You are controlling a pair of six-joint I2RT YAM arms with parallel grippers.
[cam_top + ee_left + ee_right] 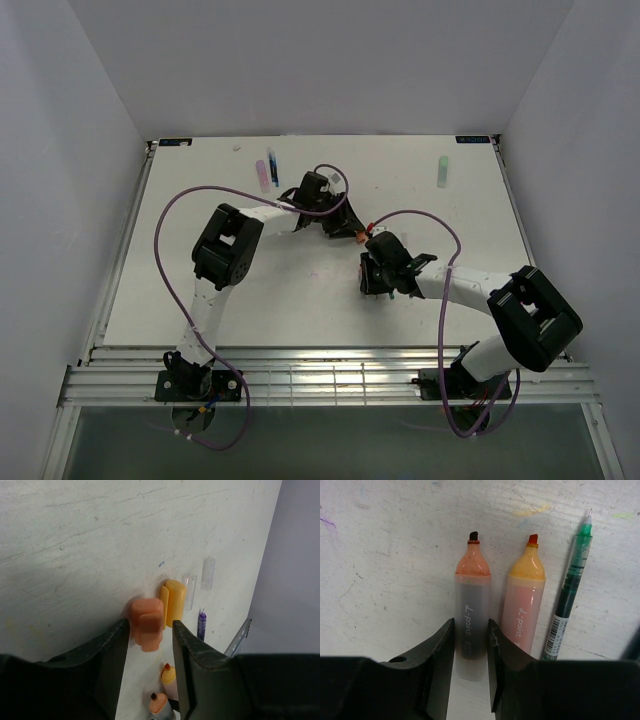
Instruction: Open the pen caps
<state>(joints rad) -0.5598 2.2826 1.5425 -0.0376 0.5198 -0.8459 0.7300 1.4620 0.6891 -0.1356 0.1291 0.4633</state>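
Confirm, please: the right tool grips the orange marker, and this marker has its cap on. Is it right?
Not quite. The right tool does grip the orange marker, but this marker is uncapped. The right wrist view shows its bare dark tip.

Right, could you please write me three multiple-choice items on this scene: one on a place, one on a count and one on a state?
1. The green pen lies: A. between the two markers; B. left of both markers; C. right of the yellow-orange marker.
2. Clear caps lying past the yellow cap: A. two; B. one; C. four.
3. The orange marker in the right gripper is: A. capped; B. uncapped; C. snapped in two.

Answers: C, the right wrist view shows it beside that marker's right side; A, the left wrist view shows two; B, its dark tip is bare.
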